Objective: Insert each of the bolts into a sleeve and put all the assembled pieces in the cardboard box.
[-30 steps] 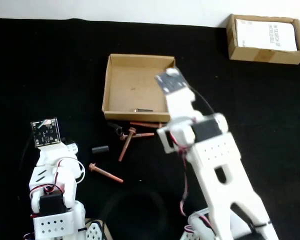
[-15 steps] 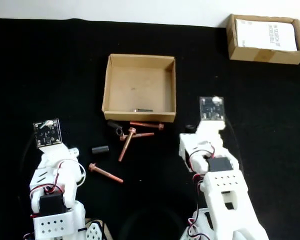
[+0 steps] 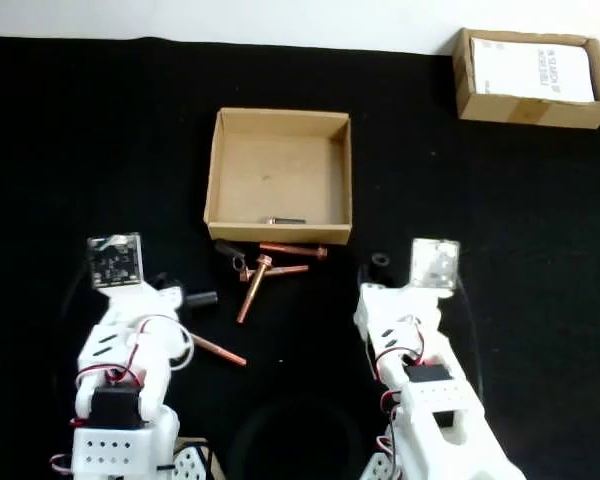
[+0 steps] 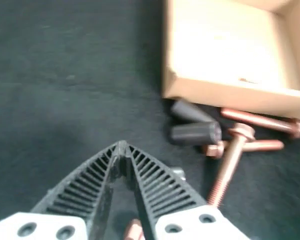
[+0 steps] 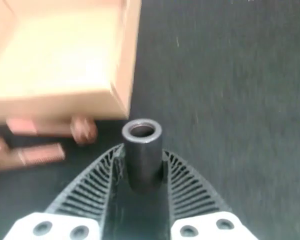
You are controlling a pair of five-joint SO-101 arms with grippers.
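Your right tool is clamping a sleeve; the left tool, pressed together, is likely needing to fetch a bolt next.

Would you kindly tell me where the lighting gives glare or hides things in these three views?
High view: the black cloth swallows shadows, so the dark loose sleeve barely stands out; the white sheet glares. Left wrist view: the floor of the cardboard box is washed pale. Right wrist view: the box wall is bright too, and the gripped sleeve shows a highlight on its rim.
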